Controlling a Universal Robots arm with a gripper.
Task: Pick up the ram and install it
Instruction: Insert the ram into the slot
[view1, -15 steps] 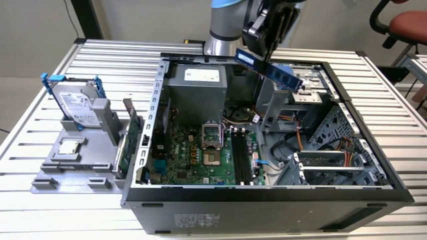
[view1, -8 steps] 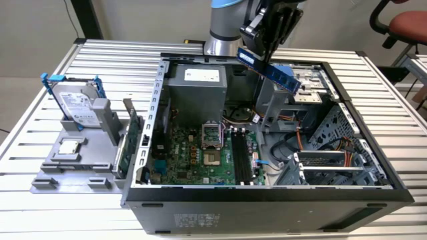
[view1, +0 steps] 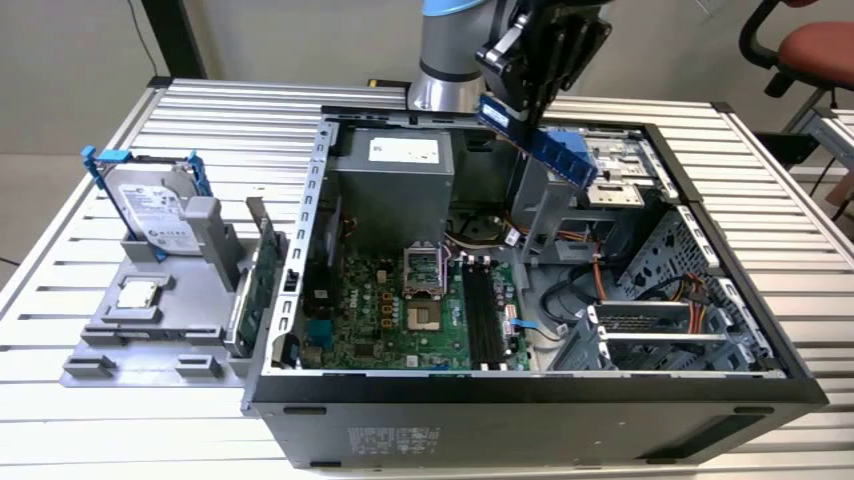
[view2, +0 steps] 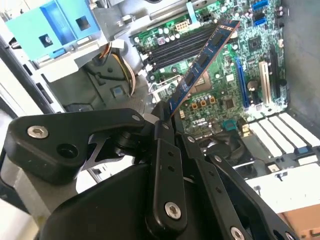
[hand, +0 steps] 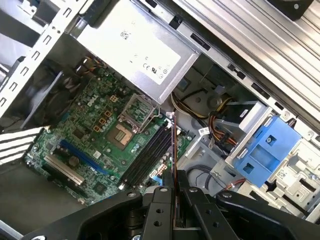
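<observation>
My gripper (view1: 518, 103) is shut on the ram (view1: 550, 143), a thin dark blue stick that slants down out of the fingers, high above the open computer case (view1: 310, 250). In the second wrist view the ram (view2: 202, 62) runs out from the black fingers (view2: 162, 131) over the green motherboard (view2: 232, 85). In the first wrist view the ram (hand: 173, 150) shows edge-on as a thin line above the black memory slots (hand: 147, 150). The same slots (view1: 483, 310) lie on the motherboard (view1: 387, 320) well below the gripper.
A grey power supply (view1: 391, 170) stands at the case's back. A blue drive bracket (hand: 270, 145) and orange cables (view1: 607, 285) sit beside the slots. On the exterior view's left, a grey fixture (view1: 160, 310) holds a silver hard drive (view1: 150, 210) in a blue frame and a green card (view1: 264, 270).
</observation>
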